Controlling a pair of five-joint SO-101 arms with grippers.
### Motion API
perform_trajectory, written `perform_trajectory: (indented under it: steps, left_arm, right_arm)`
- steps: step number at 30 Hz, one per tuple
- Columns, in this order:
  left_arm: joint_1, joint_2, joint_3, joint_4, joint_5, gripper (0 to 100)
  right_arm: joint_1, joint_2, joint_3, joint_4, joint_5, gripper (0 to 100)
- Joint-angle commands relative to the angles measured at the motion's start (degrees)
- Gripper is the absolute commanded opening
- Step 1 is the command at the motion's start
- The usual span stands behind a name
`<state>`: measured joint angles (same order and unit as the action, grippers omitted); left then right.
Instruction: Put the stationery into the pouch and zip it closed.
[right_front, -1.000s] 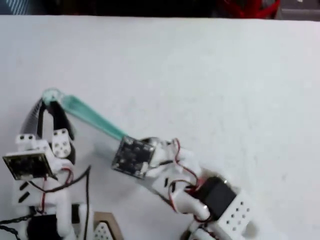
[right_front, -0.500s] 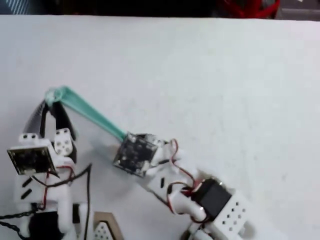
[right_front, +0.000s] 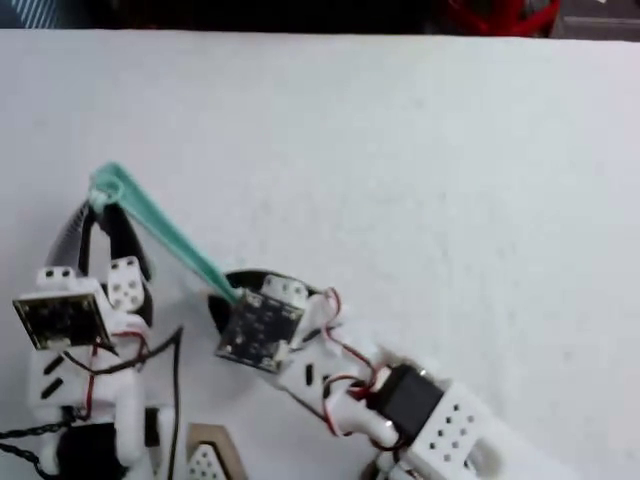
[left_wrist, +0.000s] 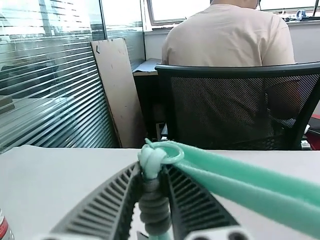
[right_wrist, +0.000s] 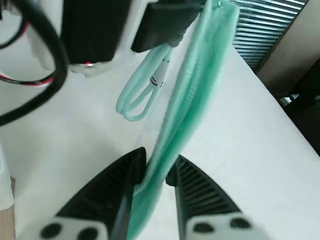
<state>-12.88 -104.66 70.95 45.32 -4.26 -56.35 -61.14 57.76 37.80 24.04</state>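
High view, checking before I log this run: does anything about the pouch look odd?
Yes. The pouch is not lying flat. It is stretched edge-on between the left gripper, shut on its knotted cord end, and the right gripper, shut on the other end.

You are looking down on a white table (right_front: 420, 150). Past its far edge a person (left_wrist: 227, 35) is sitting in a black mesh chair (left_wrist: 240, 107), back turned. A brown board (left_wrist: 117, 90) is leaning beside the blinds (left_wrist: 45, 85), and something red (right_front: 495, 15) is showing far right.
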Motion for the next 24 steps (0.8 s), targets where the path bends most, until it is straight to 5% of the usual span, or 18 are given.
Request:
perform_trajectory:
  steps: [1, 4, 11, 24]
  left_arm:
    - [0.2, -0.1, -0.5, 0.3, 1.1, 16]
    - [-0.4, -0.1, -1.7, 2.4, 8.0, 26]
    - [-0.2, -0.1, -9.0, 7.3, 9.4, 25]
    - [-0.1, -0.1, 7.0, 3.4, 12.6, 19]
  right_arm:
    - [4.4, 0.5, 1.1, -2.4, -0.1, 1.9]
    - [11.1, 0.4, 1.1, -4.3, -0.1, 1.9]
    - [22.7, -1.5, -1.8, -5.3, 0.4, 1.9]
    - [33.5, -13.5, -4.3, -5.8, 19.1, 1.9]
